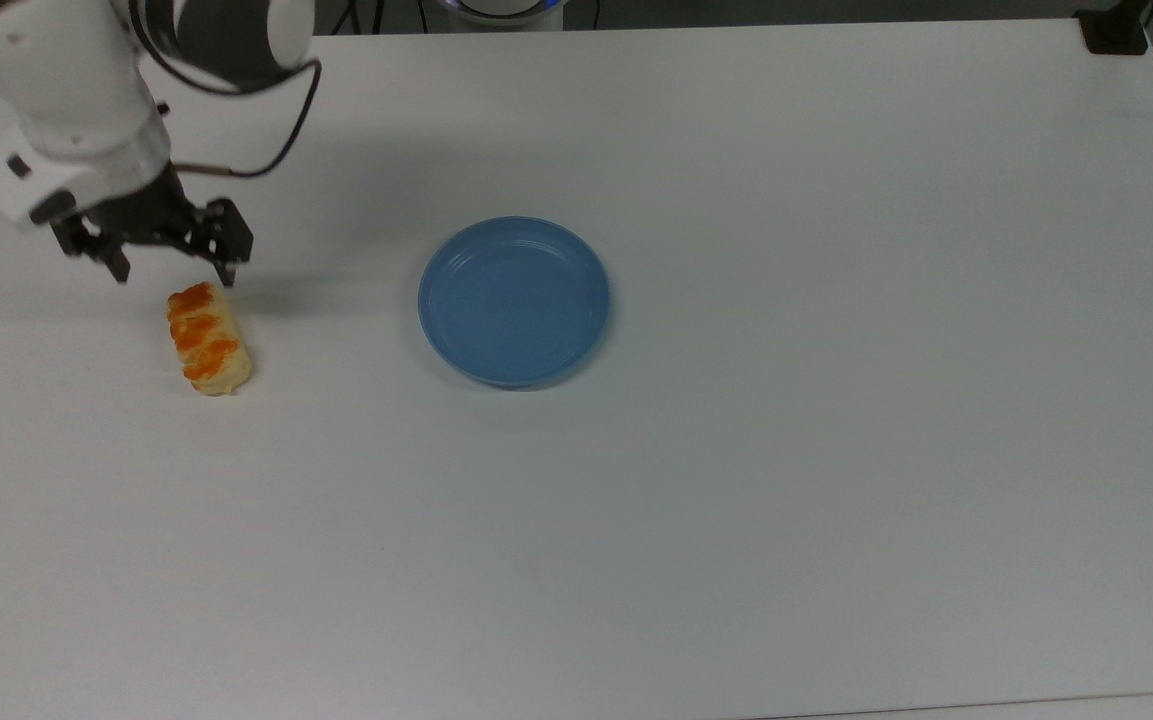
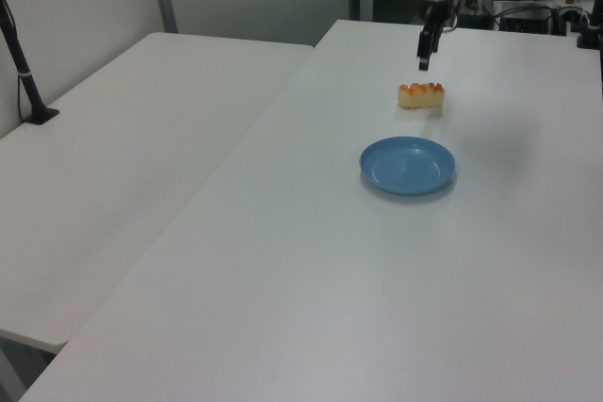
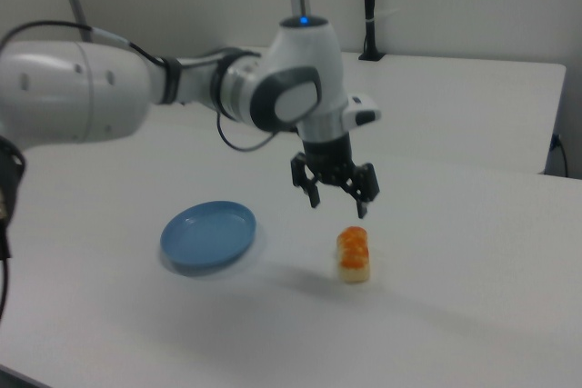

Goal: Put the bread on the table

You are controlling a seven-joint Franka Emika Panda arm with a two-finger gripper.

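Note:
The bread (image 1: 207,339), a pale braided roll with orange glazed patches, lies flat on the white table (image 1: 736,500) at the top view's left; the bread (image 2: 420,94) (image 3: 353,253) rests free of any grip. My gripper (image 1: 174,273) hangs open above and just behind it, clear of the roll. From the side, the gripper (image 3: 338,203) floats a short way over the bread with its black fingers spread. High over the roll, the gripper (image 2: 424,56) points downward.
A round blue plate (image 1: 514,300) sits bare on the table to the right of the bread in the top view. A black clamp base (image 1: 1114,32) stands at the far right corner. A second white table (image 2: 122,138) adjoins in the left view.

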